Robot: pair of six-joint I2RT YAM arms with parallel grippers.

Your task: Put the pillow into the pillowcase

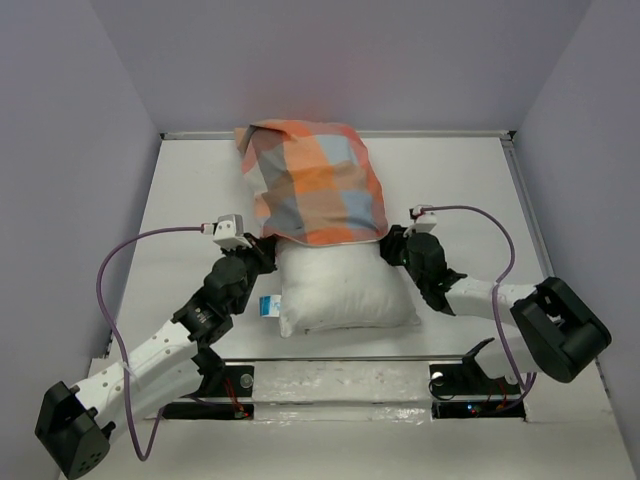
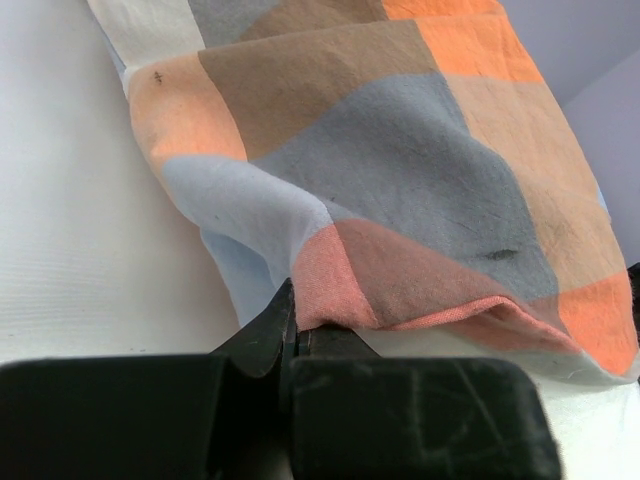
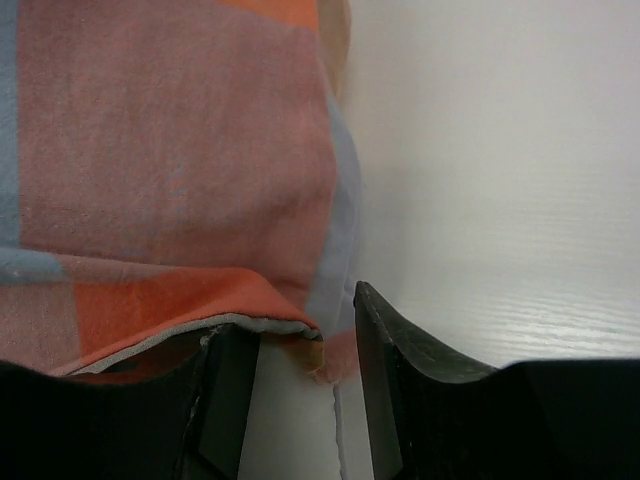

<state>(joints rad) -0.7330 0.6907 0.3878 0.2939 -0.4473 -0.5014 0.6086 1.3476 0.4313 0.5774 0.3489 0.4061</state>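
Pillow point(image 1: 345, 292), plain white and puffy, lies at the middle of the table point(image 1: 180, 200), long axis running away from the arms. Its far half sits inside the orange, blue and grey checked pillowcase point(image 1: 315, 185), whose mouth faces the arm bases. The left gripper point(image 2: 292, 325) pinches the hem, jaws together. The right gripper point(image 3: 300, 350) has its jaws apart, with the hem corner between them.
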